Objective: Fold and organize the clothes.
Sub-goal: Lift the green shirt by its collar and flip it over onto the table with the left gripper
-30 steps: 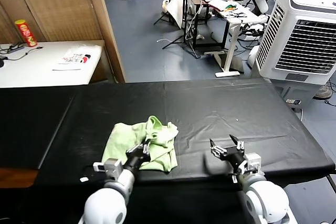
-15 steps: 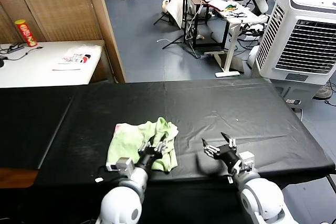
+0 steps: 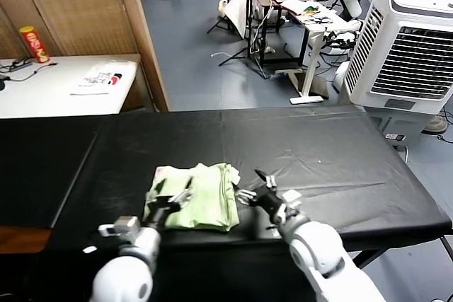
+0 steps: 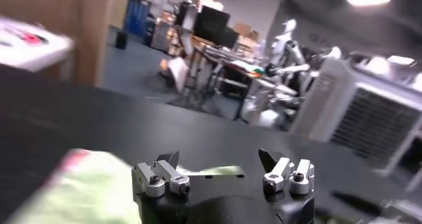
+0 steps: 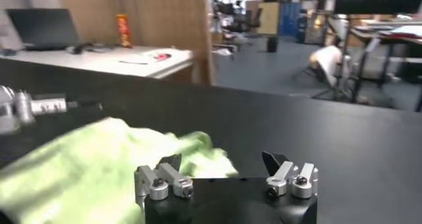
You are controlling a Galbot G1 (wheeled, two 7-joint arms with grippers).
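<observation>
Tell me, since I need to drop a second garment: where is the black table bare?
Bare: the black table right of the right gripper, and behind the T-shirt. Crowded: the near edge, left gripper over the shirt, right beside it.
</observation>
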